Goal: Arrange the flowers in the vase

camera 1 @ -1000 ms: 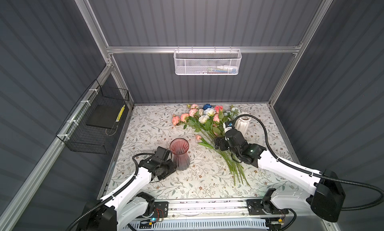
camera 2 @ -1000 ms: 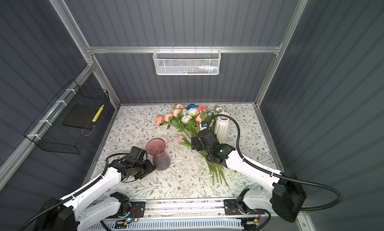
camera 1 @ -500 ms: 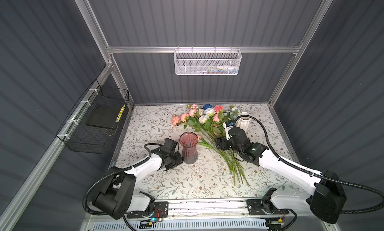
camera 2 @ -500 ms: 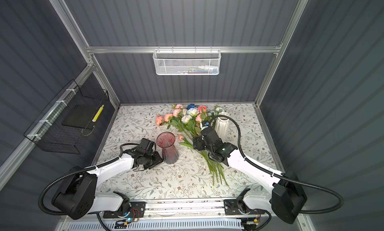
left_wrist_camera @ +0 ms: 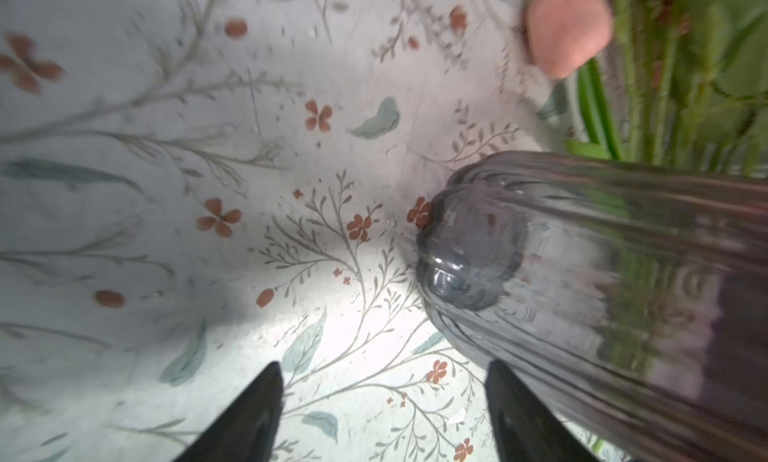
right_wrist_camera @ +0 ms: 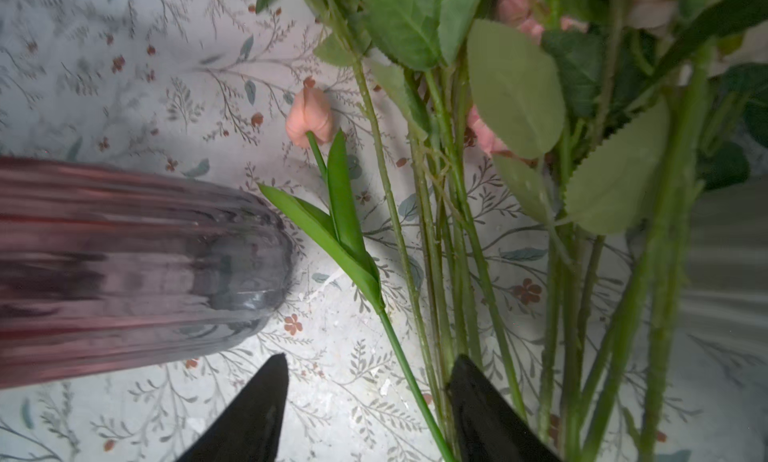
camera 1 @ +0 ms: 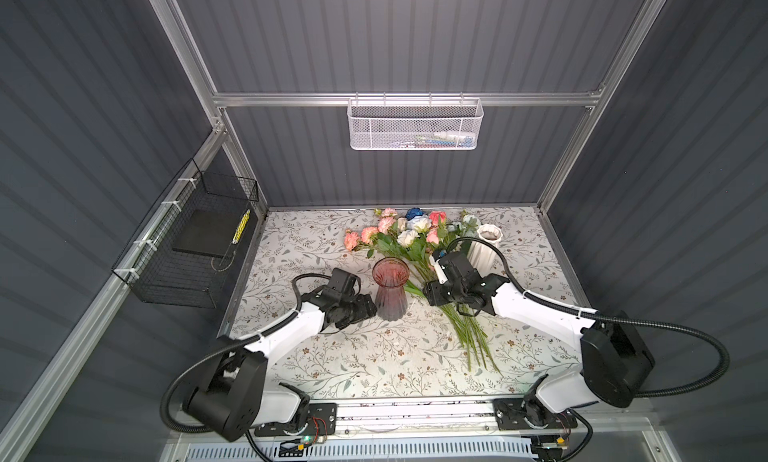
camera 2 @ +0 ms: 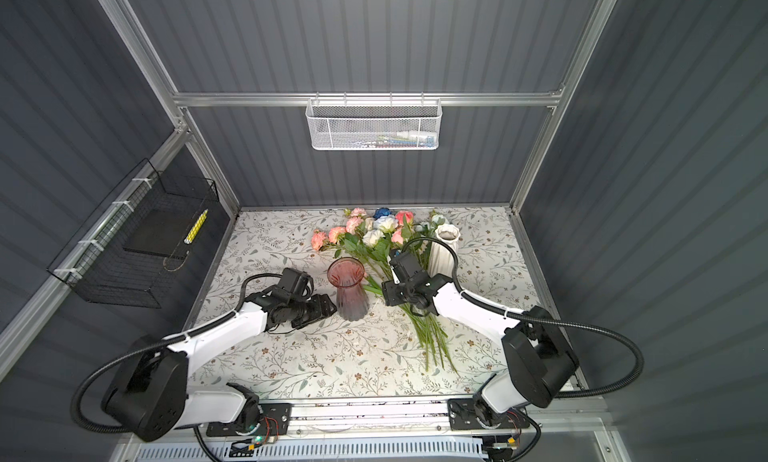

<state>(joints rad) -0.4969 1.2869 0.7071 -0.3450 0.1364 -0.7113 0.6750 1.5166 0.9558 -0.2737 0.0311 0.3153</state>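
Observation:
The vase (camera 1: 390, 287) (camera 2: 348, 287) is ribbed pink glass and stands upright mid-table. My left gripper (camera 1: 369, 309) (camera 2: 329, 308) sits low just left of its base. Its jaws are open and empty (left_wrist_camera: 384, 381), with the vase (left_wrist_camera: 602, 293) outside one finger. The flowers (camera 1: 409, 231) (camera 2: 374, 235) lie in a bunch to the vase's right, heads to the back, stems (camera 1: 473, 339) fanned toward the front. My right gripper (camera 1: 431, 295) (camera 2: 388, 295) hangs over the stems, open (right_wrist_camera: 371, 368). The stem (right_wrist_camera: 409, 381) of a pink bud (right_wrist_camera: 309, 115) runs between its jaws, unclamped.
A white ribbed vase (camera 1: 484, 248) (camera 2: 444, 248) stands right behind the right wrist, with the arm's cable looping over it. A black wire basket (camera 1: 195, 248) hangs on the left wall. A white mesh basket (camera 1: 415, 125) hangs on the back wall.
The vase has moved right and back, up beside the flowers. My left gripper has opened and let it go. My right gripper's jaws have narrowed around the stem.

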